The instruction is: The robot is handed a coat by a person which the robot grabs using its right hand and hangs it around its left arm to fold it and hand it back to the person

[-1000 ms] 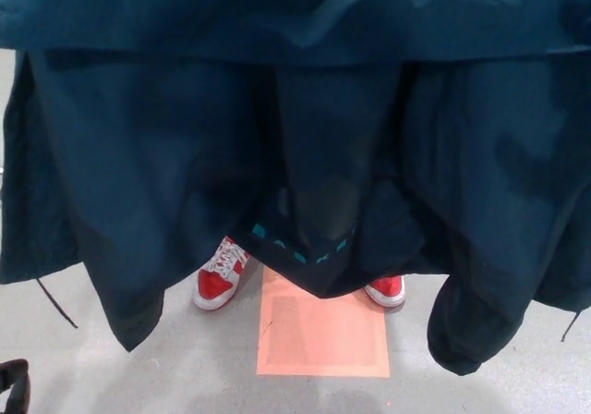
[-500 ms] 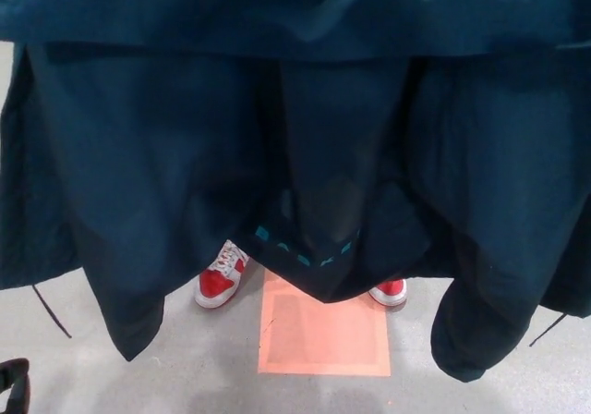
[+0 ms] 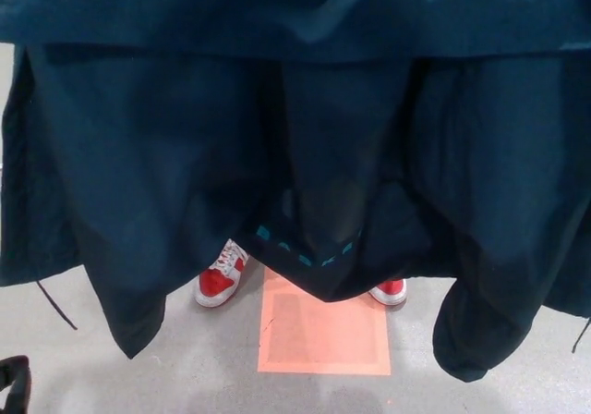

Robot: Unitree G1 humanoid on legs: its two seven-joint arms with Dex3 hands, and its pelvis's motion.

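Observation:
A dark teal coat [image 3: 277,127] hangs spread across nearly the whole head view, its top edge reaching from side to side. Its hem dips to a point in the middle, where a row of light teal marks [image 3: 305,259] shows. One sleeve [image 3: 476,326] hangs low at the right, another fold [image 3: 134,317] at the left. Only a small black part of my left hand [image 3: 11,382] shows, in the bottom left corner, below and apart from the coat. My right hand is out of sight. Whatever holds the coat up is hidden.
A person's red and white shoes [image 3: 220,275] [image 3: 388,291] stand on the grey floor [image 3: 203,368] just behind the coat's hem. An orange square [image 3: 323,331] is marked on the floor between them. Thin cords [image 3: 55,305] dangle from the coat's sides.
The coat has swayed a little: the right sleeve has shifted slightly and the cord at the right edge has swung outward. The shoes and my left hand are where they were.

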